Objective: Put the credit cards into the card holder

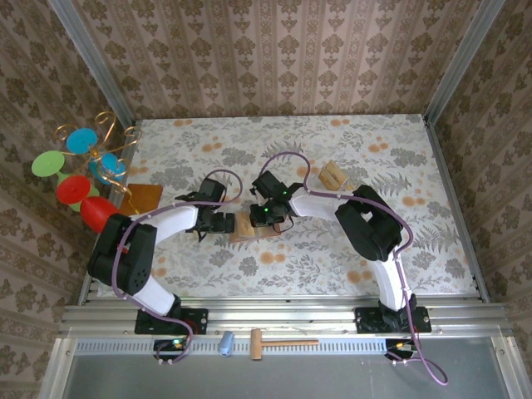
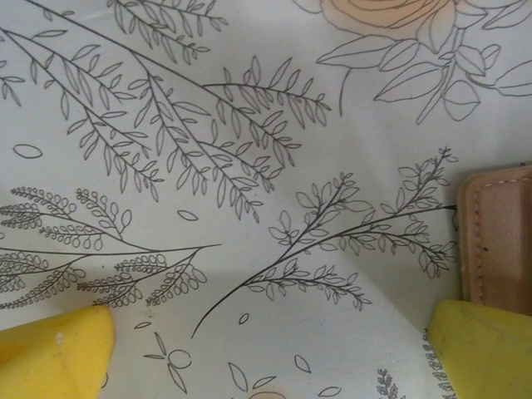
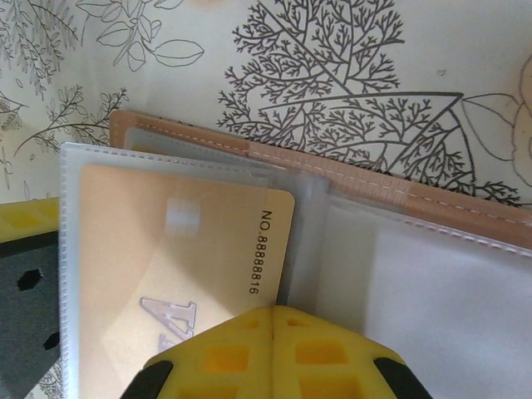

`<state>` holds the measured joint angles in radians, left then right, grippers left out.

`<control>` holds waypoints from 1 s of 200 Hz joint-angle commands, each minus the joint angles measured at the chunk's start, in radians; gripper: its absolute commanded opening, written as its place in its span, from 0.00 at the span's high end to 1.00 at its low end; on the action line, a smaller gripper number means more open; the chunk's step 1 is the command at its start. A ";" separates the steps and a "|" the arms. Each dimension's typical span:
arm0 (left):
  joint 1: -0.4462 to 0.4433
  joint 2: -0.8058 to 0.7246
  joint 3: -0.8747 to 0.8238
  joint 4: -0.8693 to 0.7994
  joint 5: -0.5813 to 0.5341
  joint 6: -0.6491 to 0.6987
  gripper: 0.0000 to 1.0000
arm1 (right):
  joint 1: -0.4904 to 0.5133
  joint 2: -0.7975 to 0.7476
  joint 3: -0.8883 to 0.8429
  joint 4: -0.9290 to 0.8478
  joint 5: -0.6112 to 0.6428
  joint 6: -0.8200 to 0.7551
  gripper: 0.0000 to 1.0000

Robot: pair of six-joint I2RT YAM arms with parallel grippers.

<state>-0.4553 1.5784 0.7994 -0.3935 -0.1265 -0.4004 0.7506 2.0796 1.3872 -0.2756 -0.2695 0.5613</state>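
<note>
The top camera sits high above and behind the arm bases [image 1: 170, 320], looking steeply down from far off at the whole table [image 1: 399, 241]. The left wrist camera faces straight down at the tabletop from very close, with the left fingers [image 2: 50, 353] in its bottom corners. The right wrist camera looks down just as near, with the right fingers [image 3: 274, 349] at bottom centre. All three share the holder [image 1: 249, 226] [image 2: 499, 241] [image 3: 399, 195]: small at mid-table from above, cut by the left wrist view's right border, and spread wide under the right wrist.

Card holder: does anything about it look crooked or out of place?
Nothing looks damaged or askew. The card holder lies open, one credit card square with its clear sleeve, the right gripper shut at that card's edge.
</note>
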 commanded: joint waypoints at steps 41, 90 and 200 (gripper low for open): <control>-0.026 0.040 -0.012 0.021 0.029 -0.012 0.00 | 0.014 -0.004 0.034 0.007 -0.045 0.030 1.00; 0.033 -0.020 -0.019 -0.025 -0.011 -0.013 0.00 | 0.000 -0.066 0.013 -0.002 -0.025 0.022 1.00; 0.066 -0.040 -0.018 -0.042 -0.006 -0.014 0.00 | -0.012 -0.051 -0.022 -0.005 0.005 0.012 1.00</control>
<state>-0.3916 1.5528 0.7963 -0.4221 -0.1429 -0.4038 0.7441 2.0193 1.3811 -0.2749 -0.2806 0.5793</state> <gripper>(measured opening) 0.999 0.066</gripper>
